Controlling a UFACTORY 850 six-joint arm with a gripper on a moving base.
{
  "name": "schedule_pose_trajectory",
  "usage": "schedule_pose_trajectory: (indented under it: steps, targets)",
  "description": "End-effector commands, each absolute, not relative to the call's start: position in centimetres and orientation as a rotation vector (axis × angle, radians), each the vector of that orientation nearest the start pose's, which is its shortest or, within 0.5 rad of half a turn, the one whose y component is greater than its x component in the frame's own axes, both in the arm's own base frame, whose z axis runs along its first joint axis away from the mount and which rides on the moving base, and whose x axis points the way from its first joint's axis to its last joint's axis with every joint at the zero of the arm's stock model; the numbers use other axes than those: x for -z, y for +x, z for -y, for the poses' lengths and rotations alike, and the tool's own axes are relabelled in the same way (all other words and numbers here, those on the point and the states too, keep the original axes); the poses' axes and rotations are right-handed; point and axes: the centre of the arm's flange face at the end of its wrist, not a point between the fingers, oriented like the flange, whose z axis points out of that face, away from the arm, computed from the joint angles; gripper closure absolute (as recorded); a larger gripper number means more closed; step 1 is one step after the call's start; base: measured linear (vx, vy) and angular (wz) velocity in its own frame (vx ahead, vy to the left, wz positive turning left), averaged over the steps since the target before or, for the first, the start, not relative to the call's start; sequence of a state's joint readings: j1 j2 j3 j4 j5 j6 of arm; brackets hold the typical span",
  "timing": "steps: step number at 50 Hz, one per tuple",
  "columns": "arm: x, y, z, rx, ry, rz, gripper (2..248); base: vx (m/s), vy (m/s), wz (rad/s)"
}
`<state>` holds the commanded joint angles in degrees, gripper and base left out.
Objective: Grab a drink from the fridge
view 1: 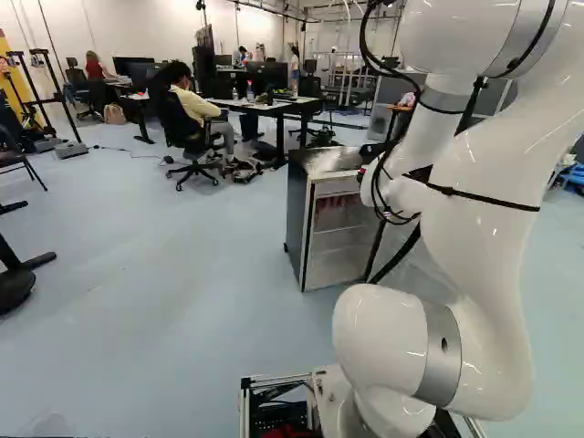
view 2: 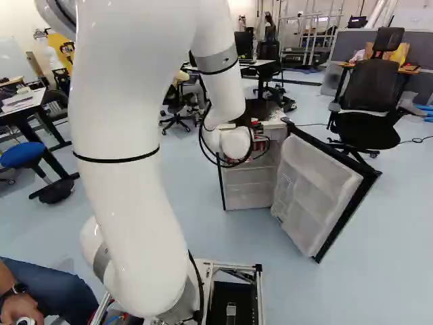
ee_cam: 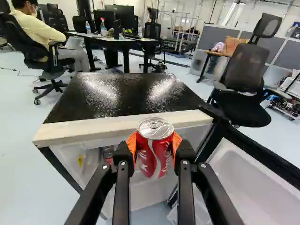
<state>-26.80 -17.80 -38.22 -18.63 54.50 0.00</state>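
Right base view: white arm (view 2: 128,162) extended ahead to small fridge (ee_cam: 117,93), whose door (view 2: 318,189) stands wide open to one side. Wrist view: gripper (ee_cam: 154,146) closed on a red can (ee_cam: 154,157), fingers parted by just the can's width, orange pads (ee_cam: 131,146) pressing on both sides near its top. Can is upright, in front of the fridge's front edge; looks off its shelf, though its base can't be checked. Second can (ee_cam: 108,153) sits inside, apart from the held one. Step in hand, as judged: withdrawal, grab basically made. Back straight out first, slow and level, before any turn; swinging early toward the door side could knock can or fingers on the door. Keep squeeze firm but modest: thin wall may dent, smooth side may slip. Grip is high, so avoid jerks that would swing the bottom.
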Motion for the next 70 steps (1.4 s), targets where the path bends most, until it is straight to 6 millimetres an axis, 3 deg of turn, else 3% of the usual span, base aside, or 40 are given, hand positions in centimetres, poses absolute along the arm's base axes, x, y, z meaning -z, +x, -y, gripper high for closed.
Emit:
schedule_pose_trajectory:
  steps: [18, 70]
  targets:
    - [-38.3, 46.5, 18.9, 2.05, -2.62, -0.097, 155, 0.0, 0.0, 0.0]
    - [-37.9, 53.4, 14.5, 2.068, -2.542, -0.085, 155, 0.0, 0.0, 0.0]
